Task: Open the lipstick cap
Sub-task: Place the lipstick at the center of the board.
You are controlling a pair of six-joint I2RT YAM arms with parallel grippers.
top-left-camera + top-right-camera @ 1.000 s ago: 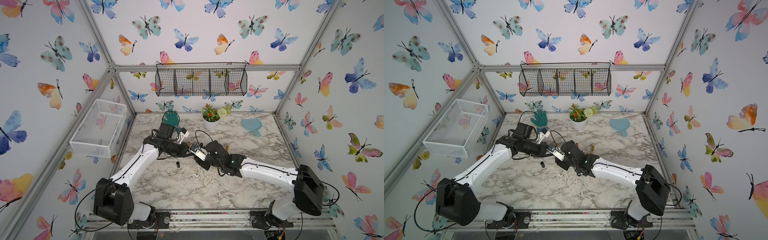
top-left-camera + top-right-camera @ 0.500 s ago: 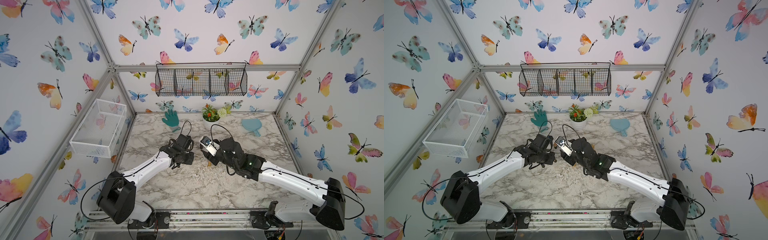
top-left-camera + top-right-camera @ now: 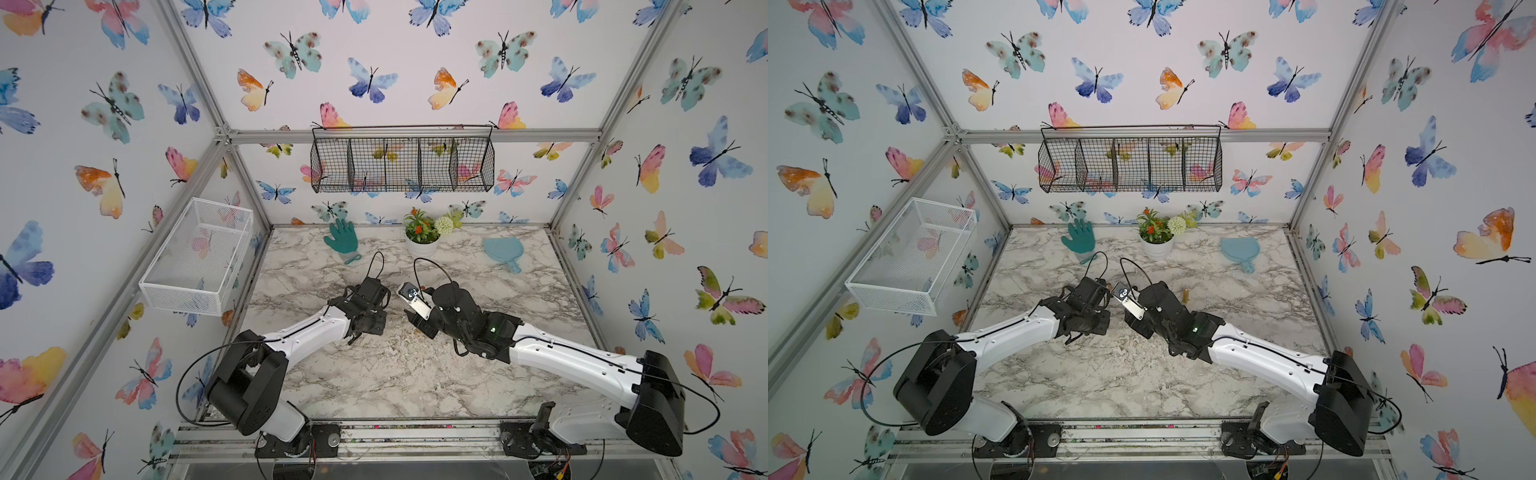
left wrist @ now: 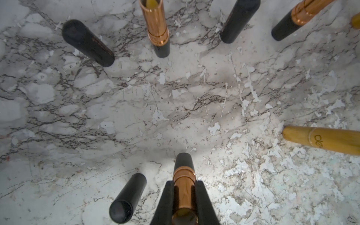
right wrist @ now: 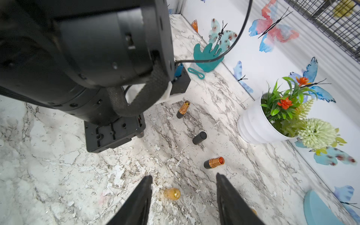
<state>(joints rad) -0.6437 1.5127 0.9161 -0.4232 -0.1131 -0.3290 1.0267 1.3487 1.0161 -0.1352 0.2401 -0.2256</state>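
The left gripper clenches its fingers on the copper sleeve of an uncapped lipstick, black base toward the marble table. Around this lipstick stand two other uncapped lipsticks, three black caps and two yellow tubes. The right gripper has its fingers apart, grasping nothing.

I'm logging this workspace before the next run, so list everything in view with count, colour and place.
held lipstick: one, copper on black base, uncapped, in the left gripper.
loose lipsticks: two, copper and black, uncapped, upright on the table.
caps: three, black, upright among them.
yellow tubes: two, upright nearby.
glove: one, teal, back of table.
plant pot: one, white, back centre.
paddle: one, light blue, back right.
wire basket: one, black, back wall.
mesh bin: one, white, left wall.
table: one, marble-patterned.
left gripper: black, shut on the held lipstick.
right gripper: black, open, empty.
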